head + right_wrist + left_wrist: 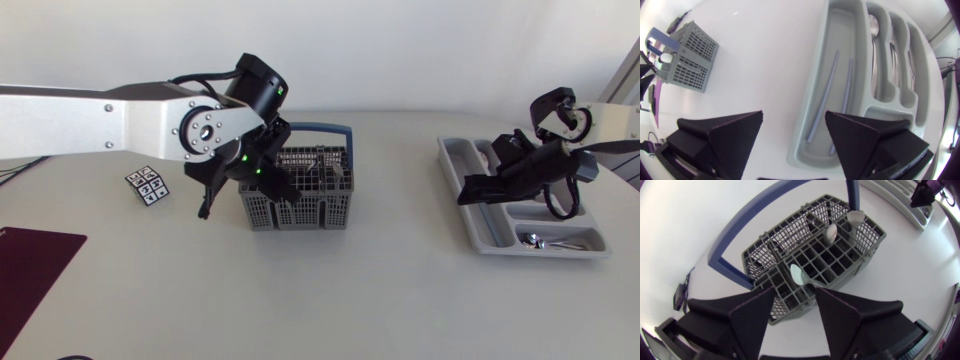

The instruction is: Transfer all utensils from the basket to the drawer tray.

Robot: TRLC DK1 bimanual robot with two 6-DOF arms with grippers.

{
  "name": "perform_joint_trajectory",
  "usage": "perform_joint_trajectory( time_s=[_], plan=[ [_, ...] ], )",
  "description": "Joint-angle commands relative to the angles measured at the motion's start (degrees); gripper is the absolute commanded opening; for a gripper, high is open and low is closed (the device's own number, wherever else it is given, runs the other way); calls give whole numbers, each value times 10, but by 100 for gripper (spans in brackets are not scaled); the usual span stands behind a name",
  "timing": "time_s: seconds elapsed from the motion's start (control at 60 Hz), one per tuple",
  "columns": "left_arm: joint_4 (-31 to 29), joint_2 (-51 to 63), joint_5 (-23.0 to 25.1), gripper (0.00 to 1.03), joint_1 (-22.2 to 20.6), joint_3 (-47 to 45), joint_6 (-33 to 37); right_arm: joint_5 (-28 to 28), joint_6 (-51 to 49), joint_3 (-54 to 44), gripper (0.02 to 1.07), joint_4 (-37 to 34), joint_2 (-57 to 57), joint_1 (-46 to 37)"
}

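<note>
A grey cutlery basket [300, 205] with a blue handle [330, 128] stands at the table's middle. My left gripper [250, 190] hangs over its left end, open. In the left wrist view the basket [820, 260] lies just ahead of that gripper [795, 322]; three spoons stand in it, one [796, 273] close to the fingertips, two [831, 231] [856, 217] farther off. The grey drawer tray [492, 232] lies at the right. My right gripper [478, 190] hovers open over its long left compartment, holding nothing. Below this gripper [792, 135] lie two thin blue-grey sticks [822, 95] in the tray [834, 112].
Spoons lie in the tray's other compartments [874, 22], one in the front crosswise slot [545, 240]. A small cube with black-and-white patterns [148, 184] sits left of the basket. A dark maroon mat [30, 265] covers the front left corner. The basket [687, 62] shows far beside the right gripper.
</note>
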Motion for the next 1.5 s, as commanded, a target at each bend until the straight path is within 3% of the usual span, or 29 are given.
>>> perform_joint_trajectory(
  time_s=[0.0,0.167,0.267,0.55,0.8,1.167,1.483],
  plan=[
    [12,23,-5,56,5,23,-7,4,18,-18,97,-12,-22,14],
    [41,46,-6,42,13,31,-10,14,24,-30,97,-14,-53,37],
    [43,61,-7,41,17,37,-13,15,26,-34,97,-14,-65,44],
    [59,80,-13,24,21,39,-14,18,27,-49,97,-9,-74,52],
    [64,76,-13,4,23,35,-14,25,25,-55,97,-6,-79,58],
    [66,35,-13,4,14,15,-13,29,24,-67,97,-4,-85,68],
    [113,-28,-41,4,-15,-34,4,30,24,-75,97,-4,-98,75]
  ],
)
